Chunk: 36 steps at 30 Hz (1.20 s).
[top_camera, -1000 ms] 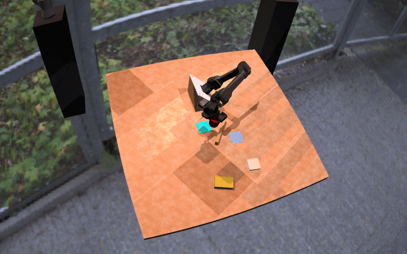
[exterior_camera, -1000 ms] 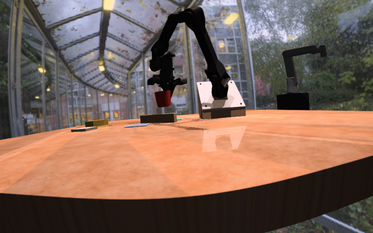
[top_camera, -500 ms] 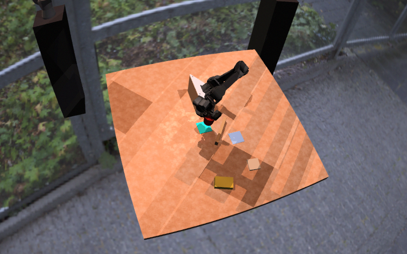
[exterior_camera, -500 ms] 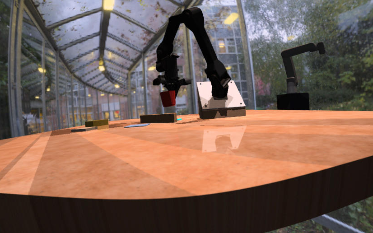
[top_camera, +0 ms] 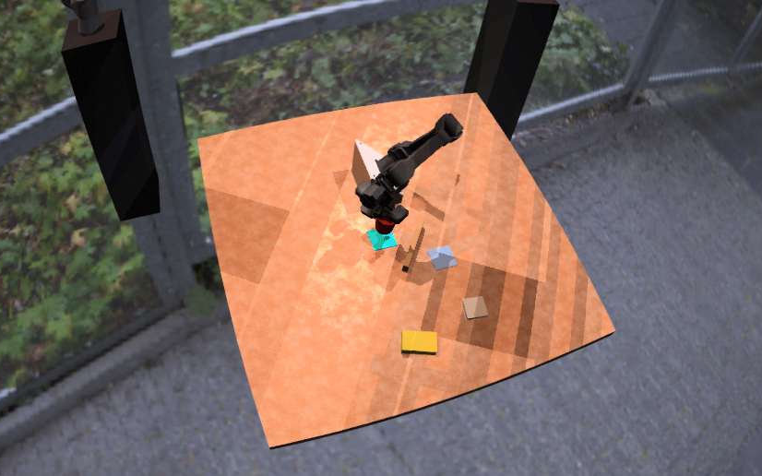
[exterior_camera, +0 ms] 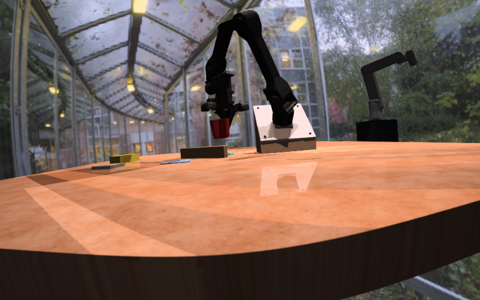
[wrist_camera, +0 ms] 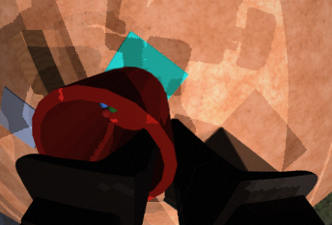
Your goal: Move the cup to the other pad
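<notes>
The red cup [top_camera: 384, 227] [exterior_camera: 219, 128] [wrist_camera: 132, 78] hangs in the air, nearly upright with a slight lean. My gripper [exterior_camera: 229, 120] [wrist_camera: 165, 124] is shut on the cup's wall at the rim. Small marbles [wrist_camera: 108, 110], blue, green and red, lie inside the cup. The cyan pad [top_camera: 381, 242] [exterior_camera: 230, 153] [wrist_camera: 154, 64] lies flat below the cup, partly hidden by it in the wrist view. The pale blue pad [top_camera: 443, 258] [exterior_camera: 176, 161] [wrist_camera: 17, 116] lies across the wooden bar from the cyan one, with nothing on it.
The low wooden bar [top_camera: 412, 249] [exterior_camera: 203, 152] [wrist_camera: 42, 60] stands between the pads. A yellow block [top_camera: 419, 340] [exterior_camera: 124, 158] and a tan tile [top_camera: 474, 306] [exterior_camera: 107, 167] lie farther off. The white sloped arm mount [exterior_camera: 264, 121] stands near the cyan pad.
</notes>
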Tool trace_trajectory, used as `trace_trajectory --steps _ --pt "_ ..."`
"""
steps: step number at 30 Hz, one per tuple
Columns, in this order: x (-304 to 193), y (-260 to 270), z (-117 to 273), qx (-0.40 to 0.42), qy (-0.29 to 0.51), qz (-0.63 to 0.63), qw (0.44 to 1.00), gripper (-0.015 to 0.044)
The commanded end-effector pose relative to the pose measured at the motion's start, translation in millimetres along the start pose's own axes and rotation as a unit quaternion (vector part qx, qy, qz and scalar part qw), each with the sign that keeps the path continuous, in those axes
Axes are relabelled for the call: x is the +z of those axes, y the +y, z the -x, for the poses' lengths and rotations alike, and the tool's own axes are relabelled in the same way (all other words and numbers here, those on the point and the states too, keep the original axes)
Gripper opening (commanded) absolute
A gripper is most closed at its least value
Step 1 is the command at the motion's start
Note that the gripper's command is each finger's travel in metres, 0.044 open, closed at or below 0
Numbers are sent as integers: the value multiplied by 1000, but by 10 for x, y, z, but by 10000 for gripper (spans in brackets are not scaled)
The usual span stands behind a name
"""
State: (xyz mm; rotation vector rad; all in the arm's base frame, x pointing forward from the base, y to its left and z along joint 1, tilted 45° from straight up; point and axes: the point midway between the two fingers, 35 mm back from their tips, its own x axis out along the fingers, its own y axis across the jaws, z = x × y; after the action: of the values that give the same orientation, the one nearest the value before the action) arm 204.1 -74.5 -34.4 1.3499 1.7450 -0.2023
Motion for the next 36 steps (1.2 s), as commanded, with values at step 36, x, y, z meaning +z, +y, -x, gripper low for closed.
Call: trace_trajectory --steps 36 --pt "-5 -20 -533 -1 2 0 1000 0"
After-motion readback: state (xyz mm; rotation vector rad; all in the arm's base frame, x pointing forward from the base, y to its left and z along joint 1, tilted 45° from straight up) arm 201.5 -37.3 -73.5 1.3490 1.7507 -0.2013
